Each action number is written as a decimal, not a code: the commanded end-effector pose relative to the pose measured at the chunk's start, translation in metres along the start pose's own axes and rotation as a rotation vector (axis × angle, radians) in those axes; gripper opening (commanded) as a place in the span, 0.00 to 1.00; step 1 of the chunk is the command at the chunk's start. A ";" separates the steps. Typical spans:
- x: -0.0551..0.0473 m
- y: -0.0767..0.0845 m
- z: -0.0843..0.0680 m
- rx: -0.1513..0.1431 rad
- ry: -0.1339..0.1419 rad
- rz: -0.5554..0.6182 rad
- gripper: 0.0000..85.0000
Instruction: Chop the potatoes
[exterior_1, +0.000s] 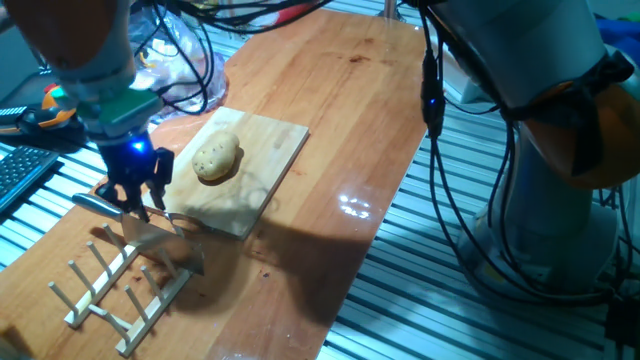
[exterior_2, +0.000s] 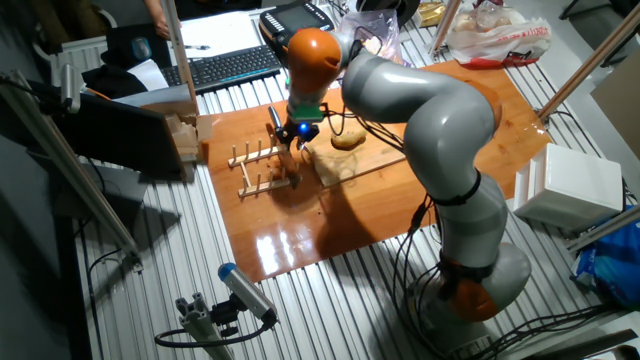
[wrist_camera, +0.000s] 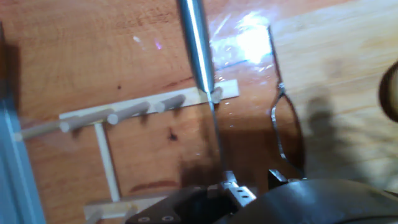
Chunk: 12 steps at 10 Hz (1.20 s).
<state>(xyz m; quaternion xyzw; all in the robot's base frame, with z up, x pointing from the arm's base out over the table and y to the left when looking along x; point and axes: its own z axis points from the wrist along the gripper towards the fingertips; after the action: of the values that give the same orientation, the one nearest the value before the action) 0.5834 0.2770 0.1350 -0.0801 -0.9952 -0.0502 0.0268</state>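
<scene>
While the gripper (exterior_1: 133, 196) hangs low over the near left corner of the surface (exterior_1: 340, 110), its fingers (exterior_1: 157, 175) are part open around the blade of a knife (exterior_1: 150, 232), which rests among the pegs of a wooden rack (exterior_1: 115, 290). One potato (exterior_1: 217, 159) lies untouched on the cutting board (exterior_1: 270, 145), towards the board's far edge; no slice is visible. Chopping is judged not yet begun. Recommended: grip the knife, lift it straight up until the blade clears every peg, keep the grip firm, carry it across to the board, align the edge squarely across the potato's long axis, then press down steadily to prevent rolling.
</scene>
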 end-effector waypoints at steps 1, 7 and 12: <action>-0.002 0.001 0.004 -0.001 -0.007 -0.001 0.40; -0.011 0.002 0.032 -0.007 -0.039 -0.029 0.40; -0.008 0.005 0.045 0.004 -0.068 -0.047 0.40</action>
<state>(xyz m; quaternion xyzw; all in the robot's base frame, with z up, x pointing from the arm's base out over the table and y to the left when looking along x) 0.5906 0.2857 0.0900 -0.0564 -0.9973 -0.0450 -0.0091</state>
